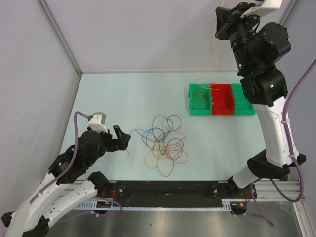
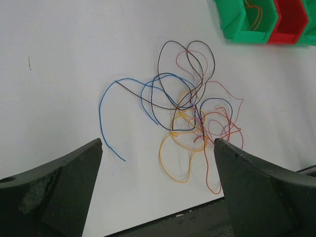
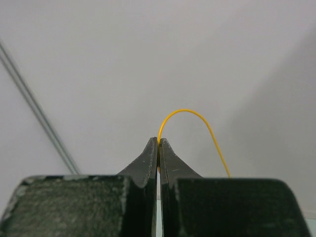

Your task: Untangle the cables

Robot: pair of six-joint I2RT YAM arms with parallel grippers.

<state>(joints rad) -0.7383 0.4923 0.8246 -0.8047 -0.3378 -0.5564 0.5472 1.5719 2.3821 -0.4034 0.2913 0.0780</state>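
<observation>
My left arm point(image 1: 64, 173) sits low, stretched forward and to the right from its base at the near left. My left gripper point(image 1: 122, 137) is pitched downward with its fingers point(image 2: 74, 182) spread wide and nothing between them. My right arm point(image 1: 271, 128) stands tall, forearm lifted high at the far right. My right gripper point(image 1: 220, 22) is up top, facing left, jaws pressed together. Its fingertips point(image 3: 150, 153) pinch a thin orange cable point(image 3: 190, 111).

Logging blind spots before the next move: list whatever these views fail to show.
- Right wrist: the orange wire drops behind the fingers; its far end is hidden.
- Top: crossings inside the tangle are too thin to order.
- Left wrist: the bins are cut by the top edge.
</observation>
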